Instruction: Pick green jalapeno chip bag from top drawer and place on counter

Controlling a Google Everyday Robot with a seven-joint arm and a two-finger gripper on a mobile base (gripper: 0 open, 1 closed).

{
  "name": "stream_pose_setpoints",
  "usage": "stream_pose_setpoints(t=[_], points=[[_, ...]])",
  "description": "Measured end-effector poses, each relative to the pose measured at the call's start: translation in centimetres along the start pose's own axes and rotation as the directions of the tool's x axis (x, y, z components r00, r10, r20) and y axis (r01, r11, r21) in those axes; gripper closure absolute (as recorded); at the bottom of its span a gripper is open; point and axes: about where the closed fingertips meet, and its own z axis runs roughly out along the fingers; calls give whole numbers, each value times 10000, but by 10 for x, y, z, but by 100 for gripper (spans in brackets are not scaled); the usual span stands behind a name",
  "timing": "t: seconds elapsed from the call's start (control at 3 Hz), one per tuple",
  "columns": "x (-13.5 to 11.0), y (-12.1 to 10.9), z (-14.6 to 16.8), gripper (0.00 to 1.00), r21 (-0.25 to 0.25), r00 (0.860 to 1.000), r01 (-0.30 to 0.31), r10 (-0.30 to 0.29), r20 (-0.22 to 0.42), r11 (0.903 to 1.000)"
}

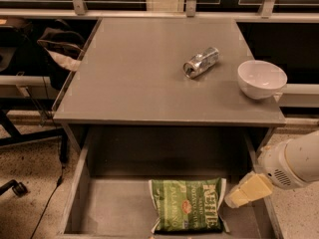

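Note:
The green jalapeno chip bag (188,206) lies flat in the open top drawer (114,208), right of its middle, with its white "KETTLE" lettering facing up. The counter (134,78) is the grey tabletop above the drawer. My gripper (245,191) comes in from the right on a white arm and hangs over the drawer's right side, just beside the bag's right edge. It holds nothing that I can see.
A crushed silver can (201,62) lies on the counter right of centre. A white bowl (261,78) stands at the counter's right edge. A chair base and cable sit on the floor at left. A rail runs behind the counter.

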Motion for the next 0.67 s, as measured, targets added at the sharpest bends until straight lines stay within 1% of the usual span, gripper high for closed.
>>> stream_pose_setpoints(t=[0.33, 0.67], points=[[1, 3, 3, 0, -27, 9999, -16, 17, 118, 10000], [3, 14, 28, 0, -504, 9995, -168, 181, 243, 9986]])
